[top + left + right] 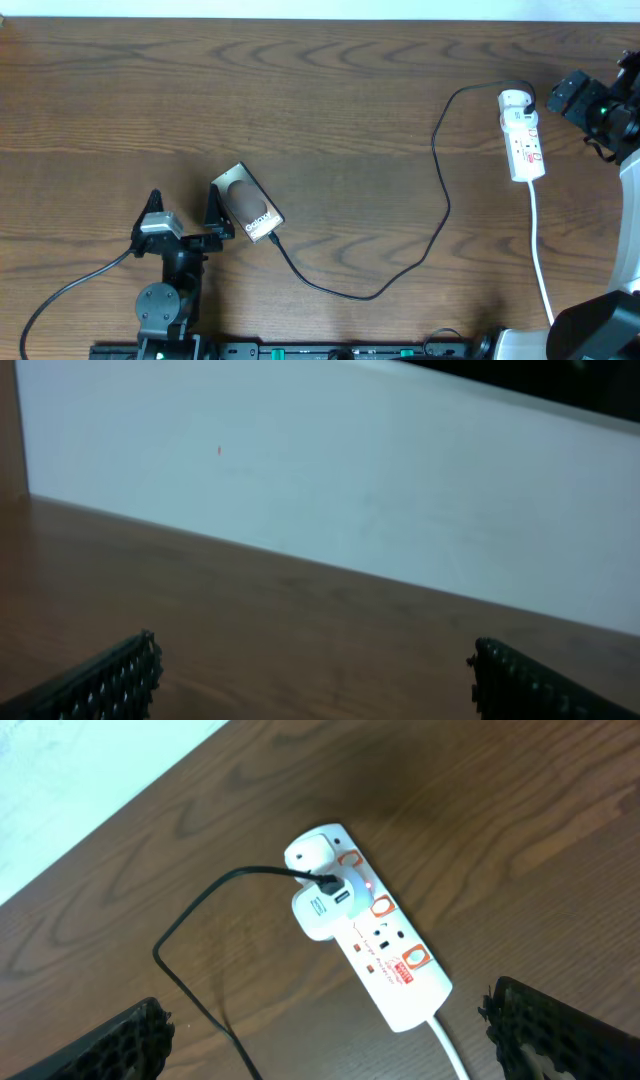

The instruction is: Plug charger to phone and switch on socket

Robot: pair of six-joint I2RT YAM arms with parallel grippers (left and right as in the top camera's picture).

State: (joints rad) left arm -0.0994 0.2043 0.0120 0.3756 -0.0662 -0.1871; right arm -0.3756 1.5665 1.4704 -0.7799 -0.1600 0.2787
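The phone [247, 203] lies flat at the lower left of the table, light lettered face up. The charger [440, 215] is a thin black cable. Its tip sits at the phone's near end, and I cannot tell whether it is seated. The cable's far end goes into a white adapter [320, 905] plugged into the socket [385, 945], a white strip with red markings at the right [522, 135]. My left gripper [183, 207] is open just left of the phone, holding nothing [315, 665]. My right gripper [562, 98] hovers open beside the socket, which lies ahead between its fingers [560, 1030].
The socket's white cord [540, 250] runs down toward the table's front edge at the right. The black cable loops across the middle right of the table [190, 975]. A pale wall [350, 470] borders the far edge. The arm bases stand along the front edge.
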